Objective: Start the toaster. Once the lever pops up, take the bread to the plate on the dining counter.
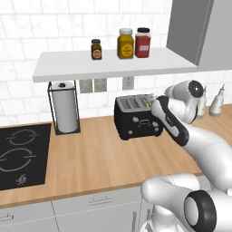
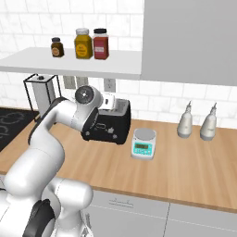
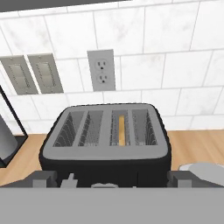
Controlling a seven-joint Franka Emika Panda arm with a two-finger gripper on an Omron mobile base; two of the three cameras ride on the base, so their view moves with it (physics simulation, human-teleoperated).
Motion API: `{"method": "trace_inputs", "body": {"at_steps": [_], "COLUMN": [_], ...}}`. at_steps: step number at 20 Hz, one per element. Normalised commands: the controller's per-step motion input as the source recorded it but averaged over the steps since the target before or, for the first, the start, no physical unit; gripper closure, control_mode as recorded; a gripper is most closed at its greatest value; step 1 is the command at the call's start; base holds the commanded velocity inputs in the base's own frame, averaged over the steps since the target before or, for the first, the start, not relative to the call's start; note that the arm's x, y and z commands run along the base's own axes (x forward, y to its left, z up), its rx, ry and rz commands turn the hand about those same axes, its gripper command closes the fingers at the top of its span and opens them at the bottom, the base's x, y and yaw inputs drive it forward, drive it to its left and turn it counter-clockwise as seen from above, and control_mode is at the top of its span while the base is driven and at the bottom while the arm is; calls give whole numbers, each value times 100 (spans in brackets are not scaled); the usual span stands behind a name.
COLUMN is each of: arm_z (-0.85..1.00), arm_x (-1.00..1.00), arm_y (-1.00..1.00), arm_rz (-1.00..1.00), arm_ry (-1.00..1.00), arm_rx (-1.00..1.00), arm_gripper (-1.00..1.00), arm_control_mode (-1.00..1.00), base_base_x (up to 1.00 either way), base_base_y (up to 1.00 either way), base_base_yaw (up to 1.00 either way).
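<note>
The black toaster (image 1: 136, 118) (image 2: 109, 126) (image 3: 105, 148) stands on the wooden worktop against the tiled wall. The bread (image 3: 121, 130) (image 1: 146, 101) sits upright and sunk in the third slot from the left, with its tan top edge showing. My gripper (image 3: 113, 179) hovers just in front of and above the toaster's front face. Its jaws are open wide, with one fingertip (image 3: 43, 177) near each front corner and nothing between them. The hand (image 2: 107, 101) is at the toaster's upper edge. The plate and the dining counter are out of view.
A paper towel holder (image 1: 65, 107) stands left of the toaster, and a black cooktop (image 1: 18, 154) lies further left. A shelf (image 1: 113, 63) with three jars hangs overhead. A kitchen scale (image 2: 143, 143) and two bottles (image 2: 185, 122) stand to the right.
</note>
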Motion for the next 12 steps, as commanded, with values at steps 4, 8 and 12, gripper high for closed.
{"method": "trace_inputs", "body": {"at_steps": [4,8,12], "arm_z": [0,0,0], "arm_x": [0,0,0], "arm_y": [0,0,0], "arm_rz": [0,0,0], "arm_ry": [0,0,0], "arm_rx": [0,0,0], "arm_gripper": [-100,-100,-100], "arm_control_mode": [-100,-100,-100], "base_base_x": [0,0,0], "base_base_y": [0,0,0], "base_base_yaw": [0,0,0]}}
